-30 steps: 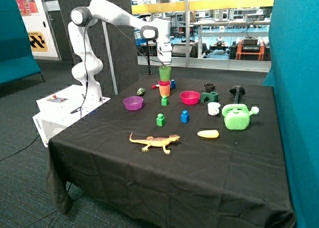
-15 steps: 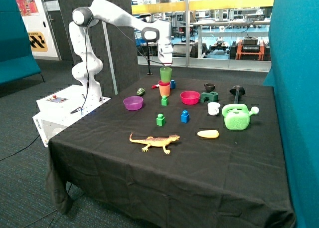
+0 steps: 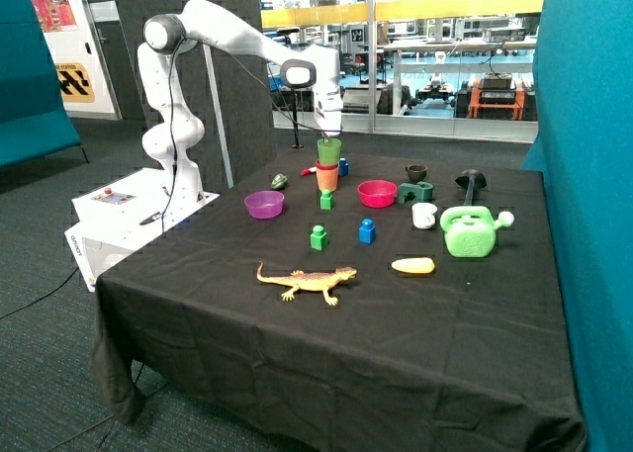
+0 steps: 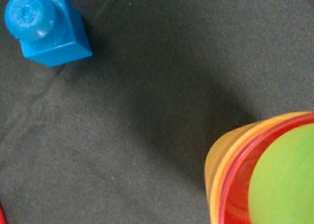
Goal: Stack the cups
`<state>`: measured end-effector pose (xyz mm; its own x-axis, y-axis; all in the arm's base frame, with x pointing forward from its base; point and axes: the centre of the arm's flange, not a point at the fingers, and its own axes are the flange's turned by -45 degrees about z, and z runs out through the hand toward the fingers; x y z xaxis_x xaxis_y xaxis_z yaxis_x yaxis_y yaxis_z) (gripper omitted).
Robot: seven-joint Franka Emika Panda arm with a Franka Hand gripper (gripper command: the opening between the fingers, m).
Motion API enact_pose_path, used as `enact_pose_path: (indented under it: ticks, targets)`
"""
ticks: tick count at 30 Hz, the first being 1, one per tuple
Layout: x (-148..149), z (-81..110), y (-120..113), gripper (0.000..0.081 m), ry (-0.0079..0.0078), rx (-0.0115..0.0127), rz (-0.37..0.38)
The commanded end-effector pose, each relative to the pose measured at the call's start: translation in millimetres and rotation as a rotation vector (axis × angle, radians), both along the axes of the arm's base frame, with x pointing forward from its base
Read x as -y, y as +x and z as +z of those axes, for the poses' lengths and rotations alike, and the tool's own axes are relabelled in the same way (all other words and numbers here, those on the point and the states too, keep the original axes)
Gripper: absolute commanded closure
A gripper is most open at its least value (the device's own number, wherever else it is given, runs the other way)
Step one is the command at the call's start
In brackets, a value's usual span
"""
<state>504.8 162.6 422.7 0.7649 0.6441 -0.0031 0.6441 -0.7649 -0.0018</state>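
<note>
Leftmost on the black table [image 3: 297, 353] sits a purple bowl [image 3: 264, 204]; next, the gripper [image 3: 329, 133] hangs over the green cup [image 3: 328, 152], which is lowered into the pink cup [image 3: 326, 167] nested in the yellow cup [image 3: 326, 180]; whether it grips the green one I cannot tell; beyond lies a blue block [image 4: 45, 26].

This looks like a robotics lab inside an office-style building. A white jointed robot arm [image 3: 188, 76] stands on a white boxy base [image 3: 129, 220] beside a table draped in black cloth [image 3: 297, 343], on grey carpet between teal fabric partition panels [image 3: 584, 175]. Behind a glass wall [image 3: 435, 46], workbenches crowded with equipment [image 3: 475, 86] run under a yellow overhead beam [image 3: 396, 12].
</note>
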Motion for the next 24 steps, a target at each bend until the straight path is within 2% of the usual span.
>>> enact_pose_path:
  ticks: [1, 24]
  targets:
    - [3.5, -7.6, -3.6, 0.0808, 0.0006, 0.0035, -0.006]
    - [14.0, -15.4, -21.9, 0.0808, 0.0006, 0.0035, -0.016]
